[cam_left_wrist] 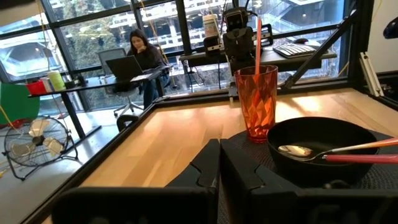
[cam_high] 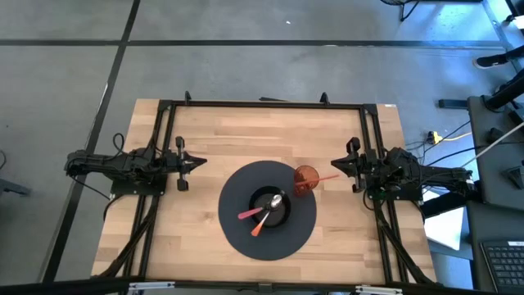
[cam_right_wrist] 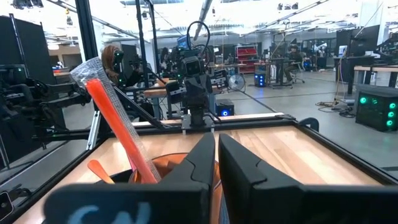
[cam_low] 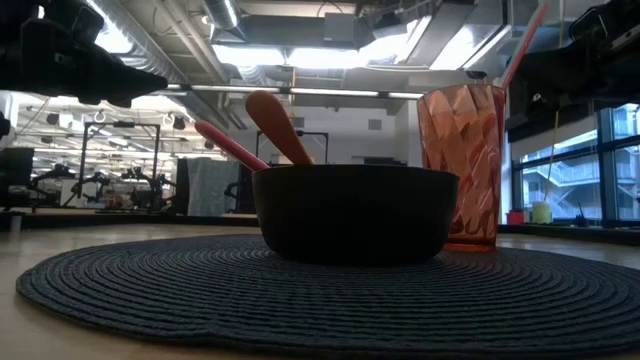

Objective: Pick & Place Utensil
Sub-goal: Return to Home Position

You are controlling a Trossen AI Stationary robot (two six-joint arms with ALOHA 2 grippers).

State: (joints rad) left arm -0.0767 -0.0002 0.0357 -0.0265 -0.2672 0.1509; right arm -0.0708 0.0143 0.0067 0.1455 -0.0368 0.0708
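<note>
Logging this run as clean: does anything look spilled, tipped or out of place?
Nothing stands out. The black bowl sits on the round mat, holding the pink-handled utensil and orange spoon; the orange cup stands upright beside it.

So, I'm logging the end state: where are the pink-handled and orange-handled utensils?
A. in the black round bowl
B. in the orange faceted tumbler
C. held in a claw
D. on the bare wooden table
A: the pink-handled utensil and the orange-handled utensil both lean inside the black round bowl, their handles sticking out over its rim.
</note>
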